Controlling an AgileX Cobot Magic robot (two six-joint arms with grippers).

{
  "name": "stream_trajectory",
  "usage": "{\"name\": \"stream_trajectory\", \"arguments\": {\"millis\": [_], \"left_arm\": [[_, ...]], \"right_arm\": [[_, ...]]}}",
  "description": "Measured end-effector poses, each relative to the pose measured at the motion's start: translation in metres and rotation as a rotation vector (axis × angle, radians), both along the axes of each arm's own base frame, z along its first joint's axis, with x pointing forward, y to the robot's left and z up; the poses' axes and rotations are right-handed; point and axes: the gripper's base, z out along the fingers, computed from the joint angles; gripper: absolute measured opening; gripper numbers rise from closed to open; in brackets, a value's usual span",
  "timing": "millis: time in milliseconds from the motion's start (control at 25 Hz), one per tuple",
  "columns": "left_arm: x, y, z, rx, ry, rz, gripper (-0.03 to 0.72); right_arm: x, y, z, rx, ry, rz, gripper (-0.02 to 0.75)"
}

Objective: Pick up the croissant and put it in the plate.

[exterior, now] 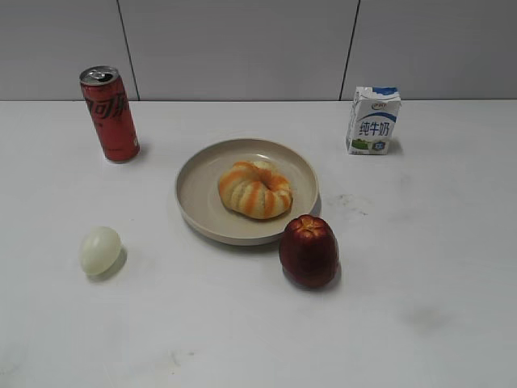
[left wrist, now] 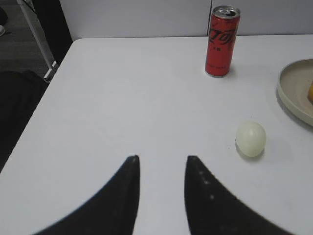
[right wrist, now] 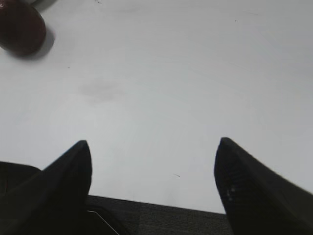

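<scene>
Nearest the exterior camera: dark red glossy apple, upright on white table, touching or just beside the front-right rim of the round shallow beige plate. Curled orange-and-cream striped croissant lies inside the plate, slightly right of centre. Pale oval egg sits front-left, apart from the plate. Red soda can stands back-left; white-and-blue milk carton stands back-right.

Left gripper: black fingers parted by a narrow gap, nothing between them, over bare table near the egg. Right gripper: fingers spread wide, empty, at the table's near edge; apple at upper left of its view.
</scene>
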Motion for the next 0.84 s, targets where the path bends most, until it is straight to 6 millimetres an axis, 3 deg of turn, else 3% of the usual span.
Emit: {"name": "stream_trajectory", "arguments": {"millis": [240, 720, 840], "left_arm": [[0.000, 0.000, 0.000, 0.000, 0.000, 0.000, 0.230], [0.000, 0.000, 0.000, 0.000, 0.000, 0.000, 0.230], [0.000, 0.000, 0.000, 0.000, 0.000, 0.000, 0.230]], "right_arm": [[-0.004, -0.001, 0.001, 0.006, -0.027, -0.003, 0.589], [-0.043, -0.008, 0.006, 0.041, -0.287, -0.109, 0.588], [-0.045, -0.008, 0.006, 0.043, -0.300, -0.109, 0.588]]}}
